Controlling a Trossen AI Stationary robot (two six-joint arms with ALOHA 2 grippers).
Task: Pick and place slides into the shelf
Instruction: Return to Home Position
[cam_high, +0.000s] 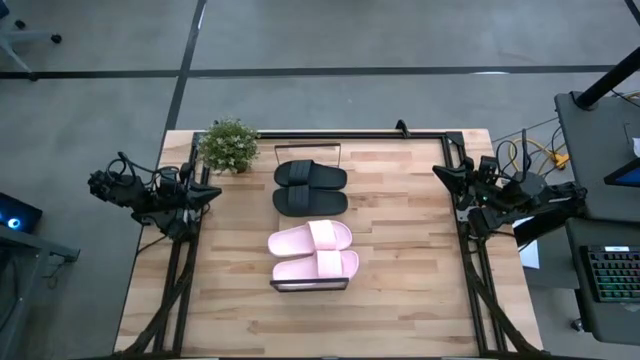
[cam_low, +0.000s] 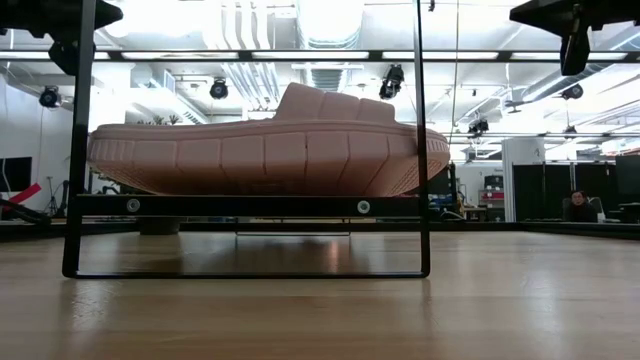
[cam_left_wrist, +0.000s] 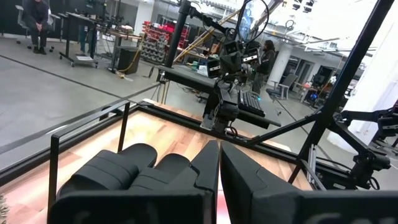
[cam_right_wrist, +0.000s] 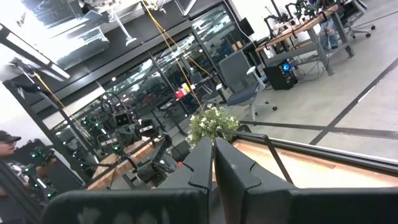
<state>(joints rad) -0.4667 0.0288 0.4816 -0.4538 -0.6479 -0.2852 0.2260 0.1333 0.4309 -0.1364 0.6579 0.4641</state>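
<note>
All of the slides lie in a row on the shelf (cam_high: 310, 286), soles down. The black pair (cam_high: 311, 187) sits toward the far end, the pink pair (cam_high: 313, 251) toward the near end. The low view shows the nearest pink slide (cam_low: 270, 150) side-on, resting on the shelf plank (cam_low: 250, 205) inside the thin dark frame. My left gripper (cam_high: 215, 193) waits shut at the table's left edge, and its wrist view looks over the black slides (cam_left_wrist: 124, 165). My right gripper (cam_high: 440, 172) waits shut at the right edge. Neither touches anything.
A small potted plant (cam_high: 229, 146) stands at the table's far left, beside the shelf's far end. Dark metal frame rails (cam_high: 185, 270) run along the left, right and far table edges. Bare wood lies on both sides of the shelf.
</note>
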